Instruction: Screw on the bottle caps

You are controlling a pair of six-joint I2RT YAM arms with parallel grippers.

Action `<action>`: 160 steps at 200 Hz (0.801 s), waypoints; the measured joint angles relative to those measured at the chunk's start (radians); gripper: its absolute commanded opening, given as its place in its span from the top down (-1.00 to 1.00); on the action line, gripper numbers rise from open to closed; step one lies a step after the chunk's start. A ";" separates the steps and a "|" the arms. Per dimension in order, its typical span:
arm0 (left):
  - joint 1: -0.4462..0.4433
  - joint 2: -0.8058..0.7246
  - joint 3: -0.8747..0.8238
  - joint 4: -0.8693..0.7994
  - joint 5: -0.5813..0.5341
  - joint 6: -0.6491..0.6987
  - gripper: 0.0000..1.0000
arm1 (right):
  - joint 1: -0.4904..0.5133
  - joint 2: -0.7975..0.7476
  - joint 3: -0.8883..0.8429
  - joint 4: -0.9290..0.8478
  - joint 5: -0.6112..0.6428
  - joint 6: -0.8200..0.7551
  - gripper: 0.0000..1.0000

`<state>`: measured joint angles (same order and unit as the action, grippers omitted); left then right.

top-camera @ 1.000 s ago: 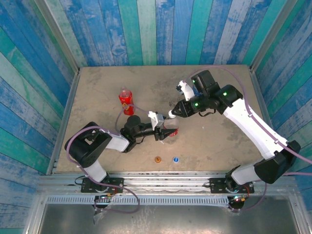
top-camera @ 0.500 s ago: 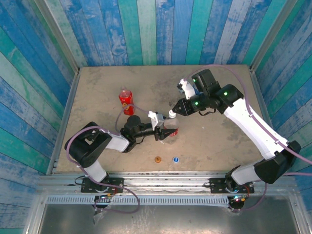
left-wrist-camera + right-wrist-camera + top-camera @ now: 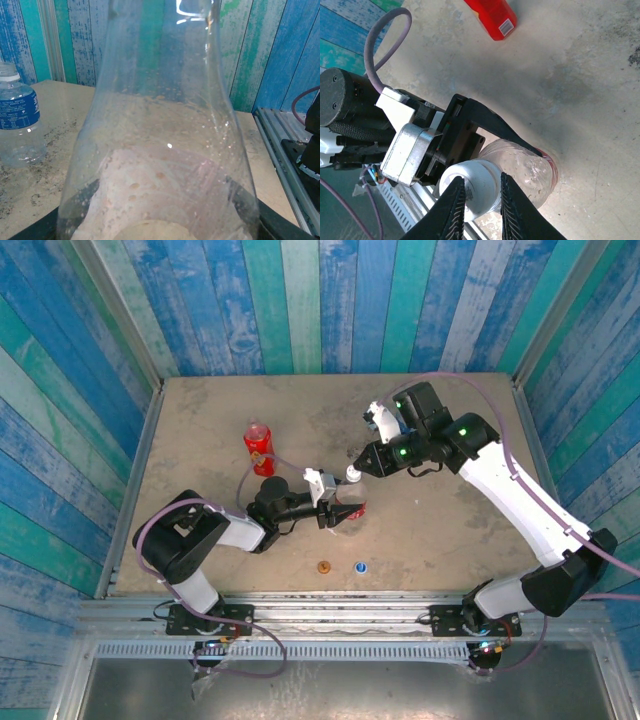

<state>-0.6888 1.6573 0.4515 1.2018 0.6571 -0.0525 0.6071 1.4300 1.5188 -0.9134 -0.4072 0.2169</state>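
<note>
1. Left gripper (image 3: 345,512): low over the tan tabletop (image 3: 200,420) near the middle, jaws closed around the body of the clear plastic bottle with a red label (image 3: 160,125). The bottle stands upright in this grip.
2. Right gripper (image 3: 482,179): directly above that bottle's neck, set narrow. Its ribbed fingers (image 3: 454,207) are right by the white round plastic screw cap (image 3: 480,194), not gripping it.
3. The white cap sits on top of the held bottle; how far it is threaded, I cannot tell.
4. Orange round screw cap (image 3: 323,567) and blue round screw cap (image 3: 359,566): loose on the table, near each other, toward the near edge.
5. All-red plastic bottle (image 3: 258,447): far-left of the grippers, apart from both.
6. Shorter clear plastic bottle with a blue label (image 3: 16,122): upright on the table, untouched.
</note>
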 measured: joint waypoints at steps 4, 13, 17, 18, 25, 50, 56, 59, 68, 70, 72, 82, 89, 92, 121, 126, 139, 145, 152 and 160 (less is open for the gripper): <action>0.000 0.000 0.000 0.000 0.000 0.000 -0.22 | 0.000 0.000 0.000 0.001 0.000 0.000 0.58; 0.000 0.000 0.000 0.000 0.000 0.000 -0.22 | 0.000 0.001 0.000 0.002 0.000 0.000 0.58; 0.000 0.000 0.000 0.000 0.000 0.000 -0.22 | 0.000 0.002 0.000 0.002 0.000 0.000 0.58; 0.000 0.000 0.000 0.000 0.000 0.000 -0.22 | 0.000 0.002 0.000 0.002 0.000 0.000 0.58; 0.000 0.000 0.000 0.000 0.000 0.000 -0.22 | 0.000 0.003 0.001 0.003 0.000 0.000 0.57; 0.000 0.000 0.000 0.000 0.000 0.000 -0.22 | 0.005 0.010 0.010 0.001 0.000 0.000 0.57; 0.000 0.000 0.000 0.000 0.000 0.000 -0.22 | 0.006 0.011 0.014 -0.001 0.003 0.000 0.56; 0.000 0.000 0.000 0.000 0.000 0.000 -0.22 | 0.007 0.011 0.015 -0.002 0.004 0.000 0.55; 0.000 0.000 0.000 0.000 0.000 0.001 -0.22 | 0.011 0.012 0.021 -0.007 0.008 0.000 0.51; 0.000 0.000 0.000 0.000 0.001 0.001 -0.22 | 0.011 0.013 0.021 -0.008 0.010 0.000 0.48; 0.000 0.000 0.000 0.000 0.001 0.001 -0.22 | 0.012 0.013 0.022 -0.009 0.011 0.000 0.47; 0.000 0.000 0.000 -0.001 0.004 0.004 -0.22 | 0.017 0.013 0.027 -0.018 0.017 0.000 0.41; 0.000 0.000 0.000 -0.001 0.004 0.004 -0.22 | 0.021 0.013 0.032 -0.022 0.023 -0.004 0.38; 0.000 0.000 0.000 -0.001 0.004 0.004 -0.22 | 0.023 0.013 0.034 -0.022 0.027 -0.005 0.37; 0.000 0.000 0.000 -0.001 0.005 0.005 -0.22 | 0.042 0.013 0.063 -0.022 0.059 -0.006 0.27; 0.000 0.000 0.000 -0.001 0.005 0.005 -0.22 | 0.046 0.013 0.069 -0.022 0.066 -0.007 0.24; 0.000 0.000 0.000 -0.002 0.005 0.006 -0.22 | 0.055 0.013 0.080 -0.021 0.077 -0.008 0.20; 0.000 0.000 0.000 -0.002 0.005 0.007 -0.22 | 0.060 0.013 0.084 -0.021 0.084 -0.009 0.21; 0.000 0.000 0.000 -0.002 0.007 0.008 -0.22 | 0.064 0.012 0.087 -0.021 0.092 -0.010 0.22; 0.000 0.000 0.000 -0.002 0.007 0.008 -0.22 | 0.068 0.011 0.087 -0.023 0.100 -0.012 0.23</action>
<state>-0.6891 1.6569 0.4515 1.2003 0.6643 -0.0444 0.6754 1.4406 1.6054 -0.9360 -0.3077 0.2050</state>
